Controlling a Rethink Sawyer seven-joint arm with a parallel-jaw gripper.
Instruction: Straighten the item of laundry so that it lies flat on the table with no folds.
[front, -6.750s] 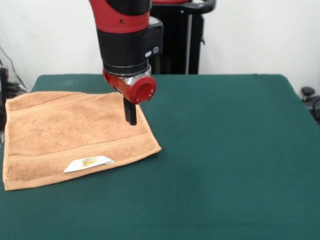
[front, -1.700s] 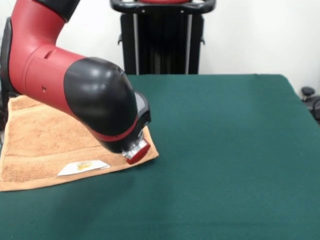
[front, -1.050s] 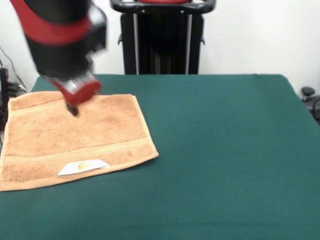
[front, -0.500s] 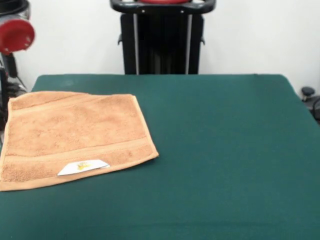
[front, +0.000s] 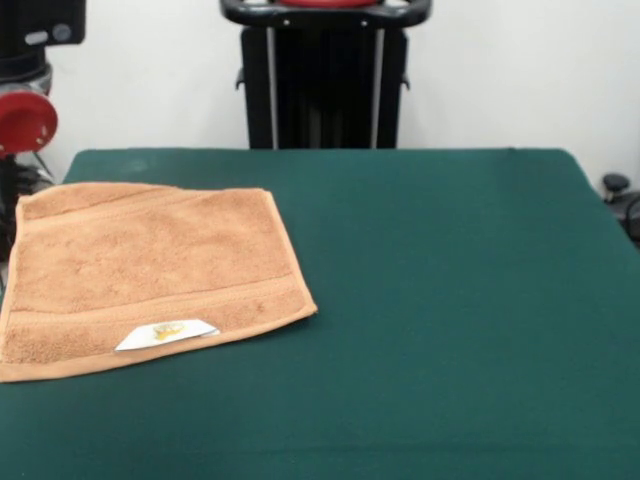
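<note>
Towel (front: 150, 272) lies spread flat at left of the surface (front: 450, 300), label (front: 166, 333) near its lower edge, no folds visible. Pincer (front: 14, 185) sits at the upper left frame edge, off the towel; can't tell if its fingers are apart or together. Risk: another pass could snag and rumple the towel.

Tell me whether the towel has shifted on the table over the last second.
No. The towel lies where it did: its right corner sits at the same spot on the green table, its label facing the same way.
</note>
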